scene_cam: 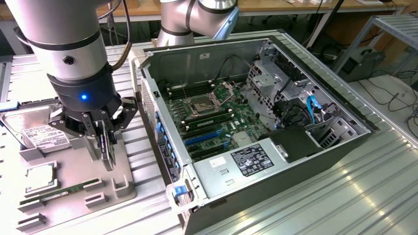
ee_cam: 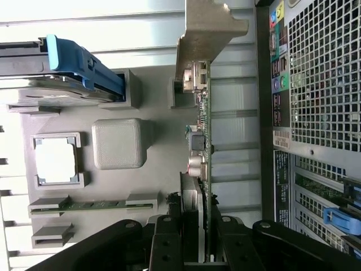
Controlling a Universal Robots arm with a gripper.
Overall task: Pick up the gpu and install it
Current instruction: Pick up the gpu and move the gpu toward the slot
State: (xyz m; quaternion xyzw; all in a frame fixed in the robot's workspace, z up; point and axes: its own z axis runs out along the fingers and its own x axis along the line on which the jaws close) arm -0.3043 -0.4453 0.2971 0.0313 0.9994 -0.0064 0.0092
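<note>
Pinching gpu (ee_cam: pixel 204 113), gripper (ee_cam: pixel 200 228) partly cropped

A ribbed silver metal table (scene_cam: pixel 339 196) carries two things, set side by side. Towards the exterior view's left lies a flat grey plastic holder tray (scene_cam: pixel 78 171) with raised slots and pockets, and its edge is just beside a black computer tower case (scene_cam: pixel 281 188). The case lies on its side, open face up, with a green circuit board showing inside.
</note>
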